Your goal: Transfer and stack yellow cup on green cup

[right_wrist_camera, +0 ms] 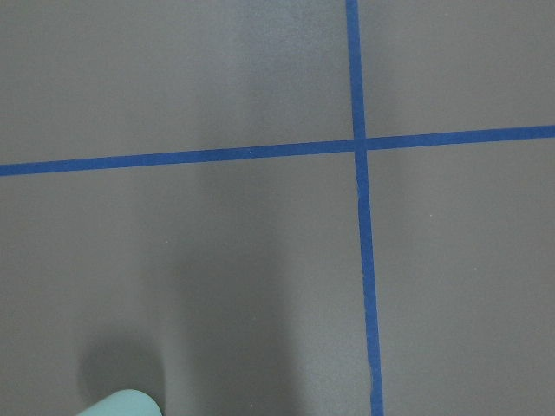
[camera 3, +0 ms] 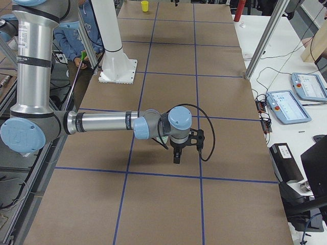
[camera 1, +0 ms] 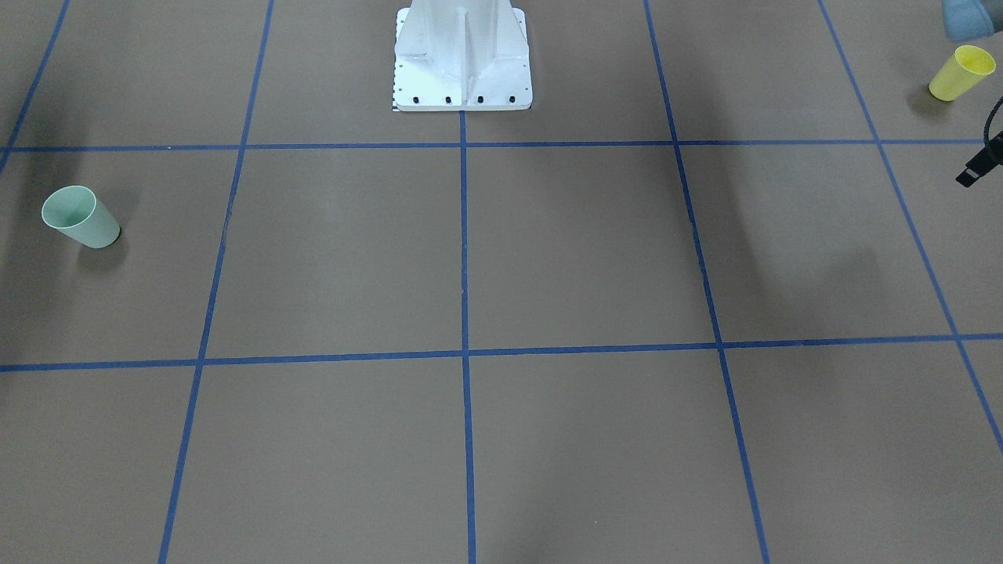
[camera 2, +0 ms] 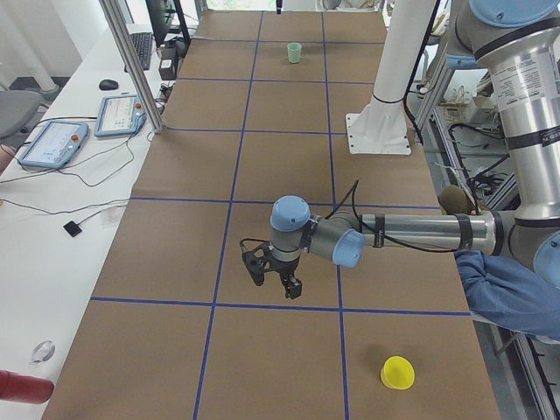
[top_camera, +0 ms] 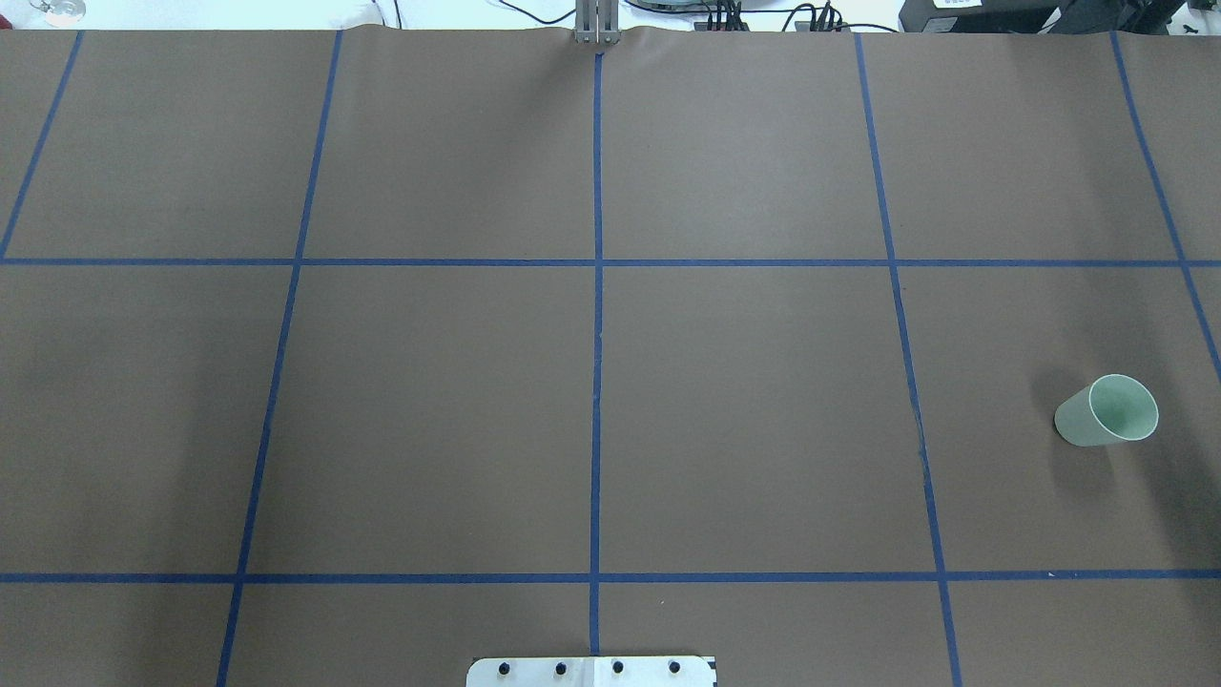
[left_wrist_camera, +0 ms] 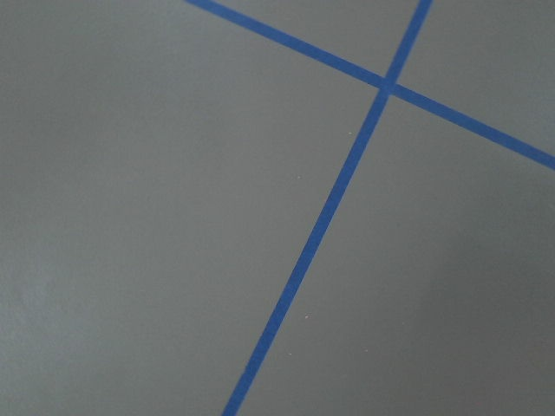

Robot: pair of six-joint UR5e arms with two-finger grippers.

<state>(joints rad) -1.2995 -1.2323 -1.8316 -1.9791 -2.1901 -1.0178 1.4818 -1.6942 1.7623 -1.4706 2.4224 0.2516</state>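
Note:
The yellow cup [camera 1: 961,73] stands upright near the robot's left end of the table, and it also shows in the exterior left view [camera 2: 397,373]. The green cup [top_camera: 1107,410] stands upright on the robot's right side; its base peeks into the bottom of the right wrist view [right_wrist_camera: 120,404]. My left gripper [camera 2: 278,282] hangs over bare table, well away from the yellow cup. My right gripper [camera 3: 176,157] hovers close to the green cup, which the arm hides in that view. Both grippers are open. Neither holds a cup.
The white robot base [camera 1: 462,63] stands at the middle of the table's robot side. Blue tape lines [top_camera: 597,315] divide the brown table into squares. A person in blue [camera 2: 512,293] sits beside the table near the yellow cup. Teach pendants [camera 3: 288,106] lie on the side bench.

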